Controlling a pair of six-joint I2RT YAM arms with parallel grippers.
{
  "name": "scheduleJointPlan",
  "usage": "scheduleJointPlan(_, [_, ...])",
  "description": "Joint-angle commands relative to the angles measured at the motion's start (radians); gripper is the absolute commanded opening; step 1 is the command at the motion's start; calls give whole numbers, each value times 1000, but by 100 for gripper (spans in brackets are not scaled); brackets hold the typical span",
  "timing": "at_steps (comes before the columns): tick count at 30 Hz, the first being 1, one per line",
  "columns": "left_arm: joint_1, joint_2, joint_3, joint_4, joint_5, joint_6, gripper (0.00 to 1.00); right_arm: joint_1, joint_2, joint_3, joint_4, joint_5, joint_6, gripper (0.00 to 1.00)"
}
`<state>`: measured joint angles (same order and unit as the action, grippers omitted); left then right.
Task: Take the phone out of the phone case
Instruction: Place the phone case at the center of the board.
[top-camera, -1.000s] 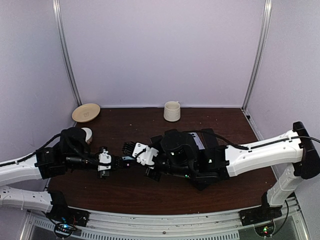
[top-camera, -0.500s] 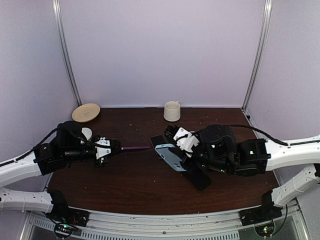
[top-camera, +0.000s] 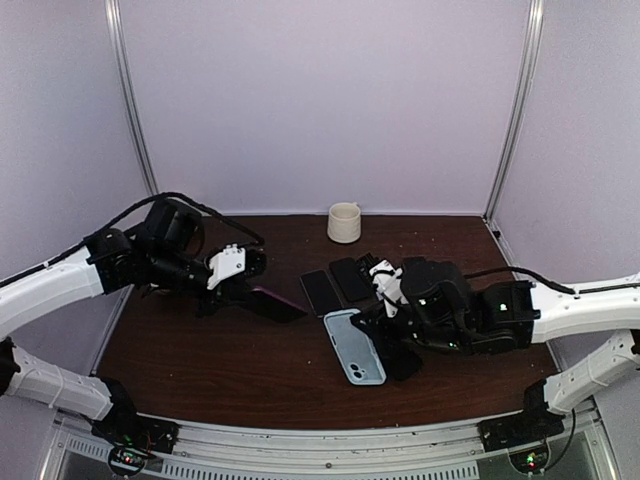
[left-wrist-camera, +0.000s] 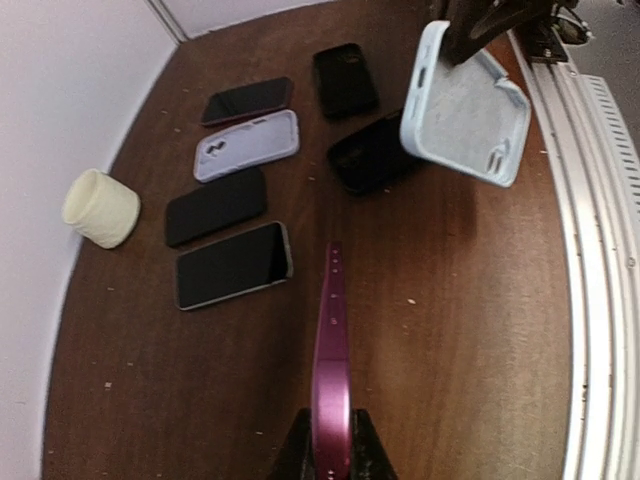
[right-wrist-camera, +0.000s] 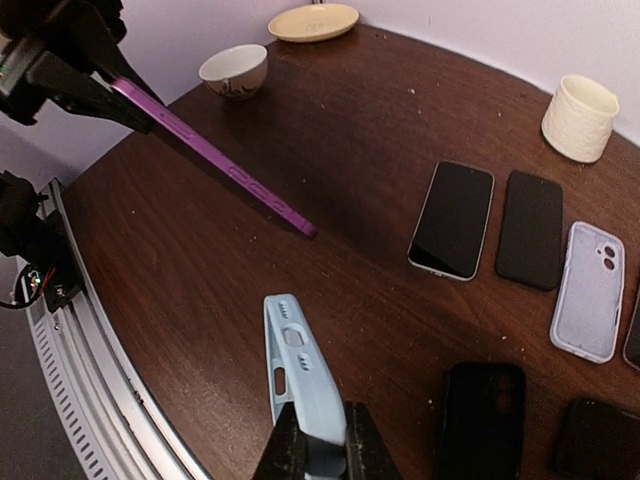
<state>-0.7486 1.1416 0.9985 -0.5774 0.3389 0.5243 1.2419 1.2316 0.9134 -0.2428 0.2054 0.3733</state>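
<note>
The phone (top-camera: 276, 303) is purple and out of its case, held above the table left of centre. My left gripper (top-camera: 243, 290) is shut on its end. It runs edge-on from the left gripper (left-wrist-camera: 331, 442) in the left wrist view, as a thin purple phone (left-wrist-camera: 330, 340). The phone case (top-camera: 354, 346) is light blue and empty, held well above the table at centre front. My right gripper (top-camera: 386, 326) is shut on one end of it. The phone case (right-wrist-camera: 300, 375) is held at a tilt between the fingers of the right gripper (right-wrist-camera: 312, 445). Phone and case are well apart.
Several loose phones (top-camera: 318, 292) and a lavender case (right-wrist-camera: 590, 290) lie behind the blue case, with dark phones (right-wrist-camera: 478, 415) under my right wrist. A cream cup (top-camera: 344, 222) stands at the back. A bowl (right-wrist-camera: 234, 70) and a plate (right-wrist-camera: 313, 20) sit far left. A metal rail (left-wrist-camera: 590, 250) lines the front edge.
The two grippers, close together at mid-table a second ago, have pulled apart. The left one stayed on the left with the purple phone; the right one carried off the blue case.
</note>
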Motion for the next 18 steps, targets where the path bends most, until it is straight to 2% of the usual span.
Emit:
scheduleJointPlan(1, [4,96,103,-194,200,-41,0,-18,95,38,-34,-26,141,0])
scheduleJointPlan(5, [5,204,200,-321,253,-60,0,-59,183,49,-20,-79,158,0])
scheduleJointPlan(9, [5,322,278,-390,288,-107,0,-129,243,12,72,-171,150,0])
scheduleJointPlan(11, [7,391,315,-430,303,-130,0,-160,272,7,106,-201,127,5])
scheduleJointPlan(13, [8,461,339,-454,303,-143,0,-185,305,26,85,-231,94,16])
scheduleJointPlan(15, [14,498,350,-459,296,-153,0,-207,335,44,50,-238,74,31])
scheduleJointPlan(16, [27,529,352,-440,276,-178,0,-235,344,58,35,-239,53,52])
scheduleJointPlan(17, [31,536,351,-436,271,-181,3,-243,342,60,35,-234,45,57])
scheduleJointPlan(18, [35,541,349,-425,262,-187,11,-250,333,65,31,-224,38,63])
